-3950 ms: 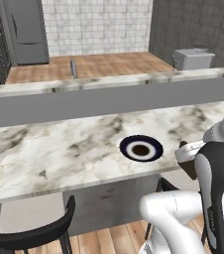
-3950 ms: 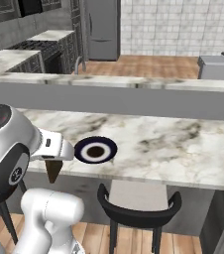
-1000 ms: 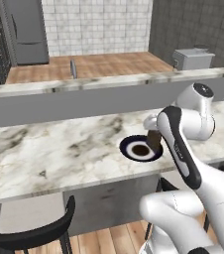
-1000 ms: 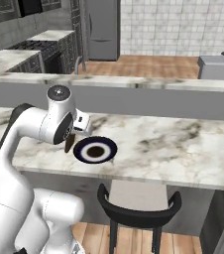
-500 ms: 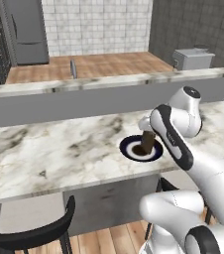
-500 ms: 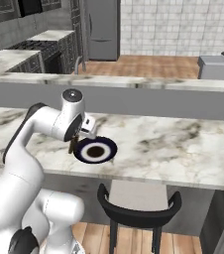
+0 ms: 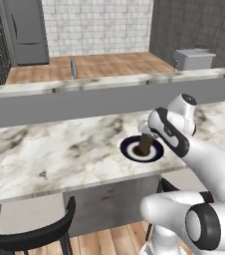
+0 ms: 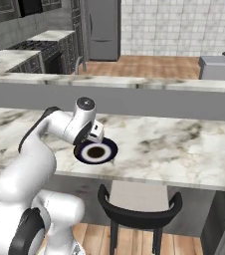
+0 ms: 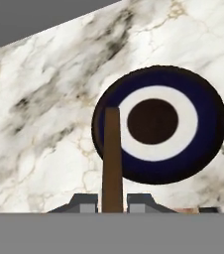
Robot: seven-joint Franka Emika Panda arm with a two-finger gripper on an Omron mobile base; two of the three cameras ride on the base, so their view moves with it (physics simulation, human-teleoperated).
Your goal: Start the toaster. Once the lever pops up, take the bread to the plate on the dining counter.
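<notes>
Your tool (image 9: pixel 112 201) is clamped on the bread (image 9: pixel 112 158), edge-up over the plate on the desk (image 9: pixel 44 109).

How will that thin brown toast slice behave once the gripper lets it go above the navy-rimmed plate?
The thin brown toast slice looks stiff: it stands straight on edge between the fingertips, no sag. Released upright, it will probably tip flat. It seems light, so it may skid on the navy-rimmed plate, whose surface looks smooth.
</notes>
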